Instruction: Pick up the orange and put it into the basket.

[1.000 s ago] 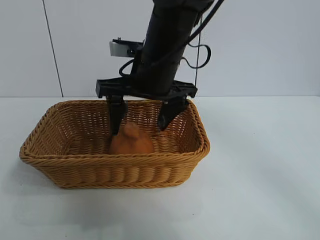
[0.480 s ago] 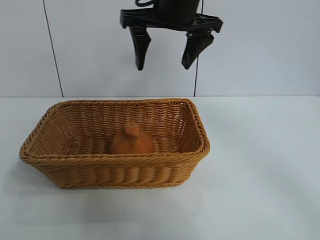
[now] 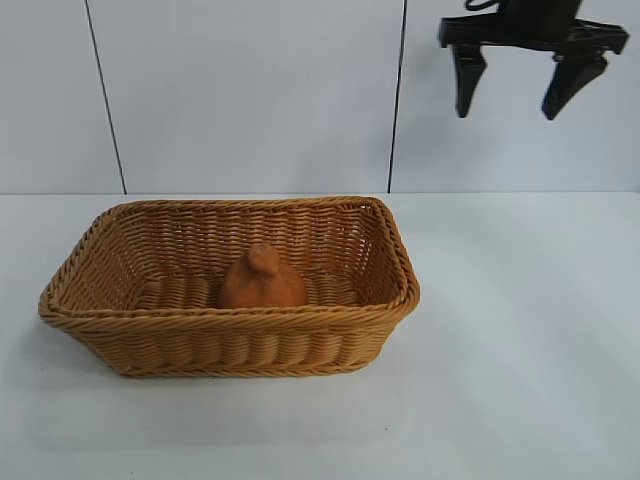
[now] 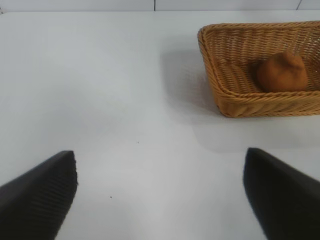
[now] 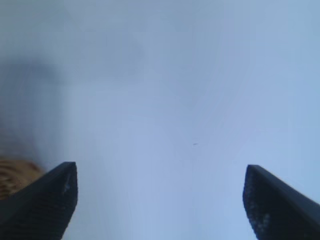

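Three views show one moment. Exterior view: the basket [image 3: 228, 300] stands on the white table [image 3: 520, 350], left of centre, and holds a single item, the orange [image 3: 262, 279], which sits upright on the woven floor near the middle, knob uppermost, clear of all four walls. The right gripper [image 3: 512, 92] hangs high at about 1 o'clock from the basket, well apart from it, jaws spread wide and empty.

Left wrist view: the left gripper [image 4: 160, 192] hovers over bare table, jaws wide with nothing between them; the basket lies at 2 o'clock from it, the orange visible inside toward the far end.

Right wrist view: both fingertips [image 5: 47, 197] frame plain tabletop, and only a sliver of wicker shows by one tip.

Judgement: the placing appears complete. Little can go wrong now. The remaining hazard would be an arm sweeping low across the table, catching the braided rim and dragging or tipping the basket. The orange, being rounded, could also roll if the basket is jolted.
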Controlling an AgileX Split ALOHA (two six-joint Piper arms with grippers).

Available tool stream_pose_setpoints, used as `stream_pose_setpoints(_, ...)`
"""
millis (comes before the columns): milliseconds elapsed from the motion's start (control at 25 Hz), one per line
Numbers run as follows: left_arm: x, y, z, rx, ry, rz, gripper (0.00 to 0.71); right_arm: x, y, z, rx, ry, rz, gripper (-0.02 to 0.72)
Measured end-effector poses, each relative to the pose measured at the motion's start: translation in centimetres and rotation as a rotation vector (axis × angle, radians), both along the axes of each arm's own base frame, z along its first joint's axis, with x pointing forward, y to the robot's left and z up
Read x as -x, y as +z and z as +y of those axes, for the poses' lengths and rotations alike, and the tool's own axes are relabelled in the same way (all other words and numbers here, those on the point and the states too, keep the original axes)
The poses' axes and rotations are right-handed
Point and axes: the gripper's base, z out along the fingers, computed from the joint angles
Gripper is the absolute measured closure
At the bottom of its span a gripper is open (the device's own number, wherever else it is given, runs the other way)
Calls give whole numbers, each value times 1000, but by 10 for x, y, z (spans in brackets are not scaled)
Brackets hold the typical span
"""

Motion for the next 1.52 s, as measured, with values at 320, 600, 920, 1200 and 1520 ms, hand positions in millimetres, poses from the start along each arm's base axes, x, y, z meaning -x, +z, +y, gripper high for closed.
stream_pose_setpoints(320, 0, 0, 0, 0, 0, -1, 67, 1, -4, -36, 5, -57, 21, 84)
stream_pose_setpoints(600, 0, 0, 0, 0, 0, -1, 67, 51, -19, -39, 20, -26, 169, 84)
stream_pose_setpoints(920, 0, 0, 0, 0, 0, -1, 67, 166, -23, -44, 21, -12, 331, 84)
stream_pose_setpoints(1200, 0, 0, 0, 0, 0, -1, 67, 276, -27, -50, 15, -12, 342, 84)
stream_pose_setpoints(1520, 0, 0, 0, 0, 0, -1, 67, 364, -23, -53, -26, -9, 1, 84)
